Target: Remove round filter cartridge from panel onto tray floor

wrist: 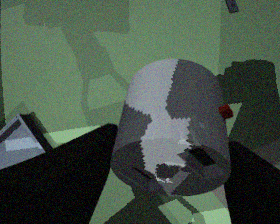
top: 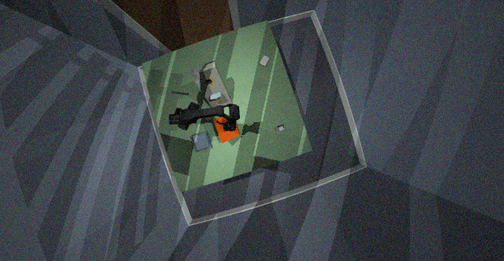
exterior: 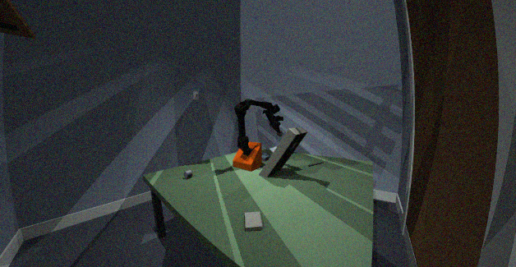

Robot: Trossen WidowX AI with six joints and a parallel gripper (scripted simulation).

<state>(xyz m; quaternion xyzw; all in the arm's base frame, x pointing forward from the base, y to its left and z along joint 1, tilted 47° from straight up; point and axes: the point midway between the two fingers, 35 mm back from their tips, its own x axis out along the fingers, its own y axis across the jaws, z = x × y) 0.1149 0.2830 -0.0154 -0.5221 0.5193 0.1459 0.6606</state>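
Claw (top: 173,118) (exterior: 280,131) (wrist: 172,137) is closed on the filter cartridge (wrist: 171,122), one dark finger on each side, wrist view. Cartridge is out of the panel and held in the air over the table (top: 249,97) (exterior: 271,198), toward the table's left edge in the top view. Slotted face points toward the wrist camera; two dark slots visible, patchy light and shadow along the body. Small red piece (wrist: 225,111) shows beside the cartridge's right side in the wrist view.

Service panel (top: 218,83) (exterior: 283,153) is tilted, lower end on the table, toward the upper edge in the top view; dark round opening with some yellow at its rim. Tray (top: 201,141) (wrist: 16,147) sits toward the table's lower left corner in the top view, just beside the orange base (top: 225,138) (exterior: 246,165). In the wrist view the tray is off to the left, apart from the cartridge, partly behind a finger. Cartridge is not on the tray floor.

Dark strip (top: 180,93) (exterior: 315,164) (wrist: 232,6) lies between panel and left edge, top view. Pale block (top: 264,60) (exterior: 253,220) is near the upper right corner, small cube (top: 281,128) (exterior: 187,174) near the right edge toward the lower right corner.
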